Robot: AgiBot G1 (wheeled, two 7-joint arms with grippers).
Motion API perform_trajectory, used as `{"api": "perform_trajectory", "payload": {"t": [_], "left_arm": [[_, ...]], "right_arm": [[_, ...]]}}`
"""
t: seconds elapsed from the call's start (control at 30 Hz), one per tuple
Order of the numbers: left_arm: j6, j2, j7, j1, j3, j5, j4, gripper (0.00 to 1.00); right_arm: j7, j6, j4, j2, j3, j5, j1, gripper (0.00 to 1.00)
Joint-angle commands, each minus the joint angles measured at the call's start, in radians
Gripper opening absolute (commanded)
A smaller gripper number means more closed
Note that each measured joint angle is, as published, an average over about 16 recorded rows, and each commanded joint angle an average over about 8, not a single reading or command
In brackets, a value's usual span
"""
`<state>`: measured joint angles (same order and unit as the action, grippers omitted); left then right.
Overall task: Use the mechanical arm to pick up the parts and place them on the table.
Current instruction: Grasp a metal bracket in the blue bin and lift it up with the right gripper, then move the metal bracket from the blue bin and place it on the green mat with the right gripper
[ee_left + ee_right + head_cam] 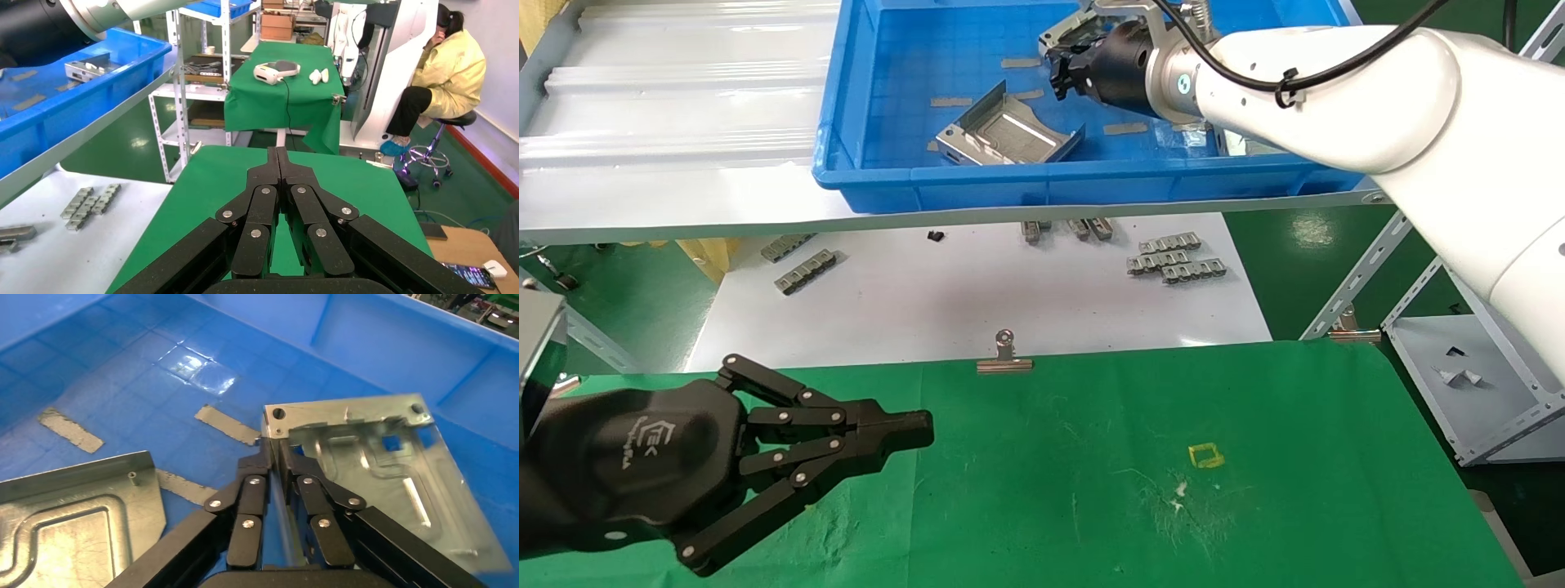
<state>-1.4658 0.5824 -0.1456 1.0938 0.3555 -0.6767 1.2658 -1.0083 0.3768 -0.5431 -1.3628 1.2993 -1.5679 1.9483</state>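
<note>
My right gripper (1058, 73) reaches into the blue tray and is shut on the folded-up side wall of a shiny silver part (1068, 28). In the right wrist view the fingertips (269, 454) pinch that wall, with the part's embossed plate (373, 478) beside them. A second part (1009, 135) lies near the tray's front wall, also in the right wrist view (73, 520). A shiny piece (1238, 145) shows under the white arm, mostly hidden. My left gripper (923, 430) is shut and empty, parked low over the green table (1091, 474); it also shows in the left wrist view (276, 153).
The blue tray (862, 163) stands on a raised shelf at the back. Below it a white sheet (977, 294) carries small grey ridged strips (1173, 257). A silver binder clip (1005, 353) holds the cloth's far edge. A yellow square outline (1205, 455) marks the cloth. A metal rack (1459, 384) stands at the right.
</note>
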Motion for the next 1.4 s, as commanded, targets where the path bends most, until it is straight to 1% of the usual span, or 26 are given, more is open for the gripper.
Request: {"api": "perform_trajectory", "payload": {"t": [0.03, 0.07, 0.1, 0.13, 0.33, 0.37, 0.4, 0.53, 0.6, 0.7, 0.8, 0.9, 1.0, 1.1, 1.17, 1.27, 1.33, 1.4], "left_arm": [[0.0, 0.0, 0.0, 0.0, 0.0, 0.0, 0.0, 0.0], [0.0, 0.0, 0.0, 0.0, 0.0, 0.0, 0.0, 0.0], [0.0, 0.0, 0.0, 0.0, 0.0, 0.0, 0.0, 0.05], [0.0, 0.0, 0.0, 0.0, 0.0, 0.0, 0.0, 0.16], [0.0, 0.0, 0.0, 0.0, 0.0, 0.0, 0.0, 0.91], [0.0, 0.0, 0.0, 0.0, 0.0, 0.0, 0.0, 0.99], [0.0, 0.0, 0.0, 0.0, 0.0, 0.0, 0.0, 1.0], [0.0, 0.0, 0.0, 0.0, 0.0, 0.0, 0.0, 1.0], [0.0, 0.0, 0.0, 0.0, 0.0, 0.0, 0.0, 1.0], [0.0, 0.0, 0.0, 0.0, 0.0, 0.0, 0.0, 1.0], [0.0, 0.0, 0.0, 0.0, 0.0, 0.0, 0.0, 1.0], [0.0, 0.0, 0.0, 0.0, 0.0, 0.0, 0.0, 1.0], [0.0, 0.0, 0.0, 0.0, 0.0, 0.0, 0.0, 1.0], [0.0, 0.0, 0.0, 0.0, 0.0, 0.0, 0.0, 1.0], [0.0, 0.0, 0.0, 0.0, 0.0, 0.0, 0.0, 1.0], [0.0, 0.0, 0.0, 0.0, 0.0, 0.0, 0.0, 1.0], [0.0, 0.0, 0.0, 0.0, 0.0, 0.0, 0.0, 1.0], [0.0, 0.0, 0.0, 0.0, 0.001, 0.0, 0.0, 1.0]], "right_arm": [[0.001, 0.002, 0.002, 0.001, 0.01, 0.007, 0.005, 0.0], [0.007, 0.006, 0.002, 0.002, 0.012, 0.014, 0.008, 0.0], [0.013, 0.011, 0.003, 0.003, 0.012, 0.02, 0.01, 0.0], [0.021, 0.016, 0.003, 0.005, 0.013, 0.027, 0.013, 0.0], [0.1, 0.052, -0.004, 0.024, -0.008, 0.083, 0.035, 0.0], [0.118, 0.061, -0.009, 0.031, -0.015, 0.095, 0.041, 0.0], [0.138, 0.071, -0.016, 0.04, -0.024, 0.109, 0.047, 0.0], [0.238, 0.141, -0.079, 0.104, -0.07, 0.176, 0.073, 0.0], [0.3, 0.196, -0.128, 0.151, -0.097, 0.217, 0.081, 0.0], [0.407, 0.299, -0.205, 0.235, -0.14, 0.289, 0.086, 0.0], [0.529, 0.419, -0.27, 0.323, -0.187, 0.372, 0.079, 0.0], [0.656, 0.551, -0.306, 0.403, -0.234, 0.461, 0.062, 0.0], [0.778, 0.702, -0.312, 0.469, -0.271, 0.545, 0.044, 0.0], [0.884, 0.867, -0.297, 0.52, -0.289, 0.605, 0.035, 0.0], [0.941, 0.969, -0.285, 0.546, -0.289, 0.623, 0.033, 0.0], [1.009, 1.091, -0.272, 0.576, -0.28, 0.631, 0.03, 0.0], [1.046, 1.144, -0.268, 0.593, -0.269, 0.625, 0.022, 0.0], [1.076, 1.178, -0.271, 0.61, -0.254, 0.619, 0.008, 0.0]]}}
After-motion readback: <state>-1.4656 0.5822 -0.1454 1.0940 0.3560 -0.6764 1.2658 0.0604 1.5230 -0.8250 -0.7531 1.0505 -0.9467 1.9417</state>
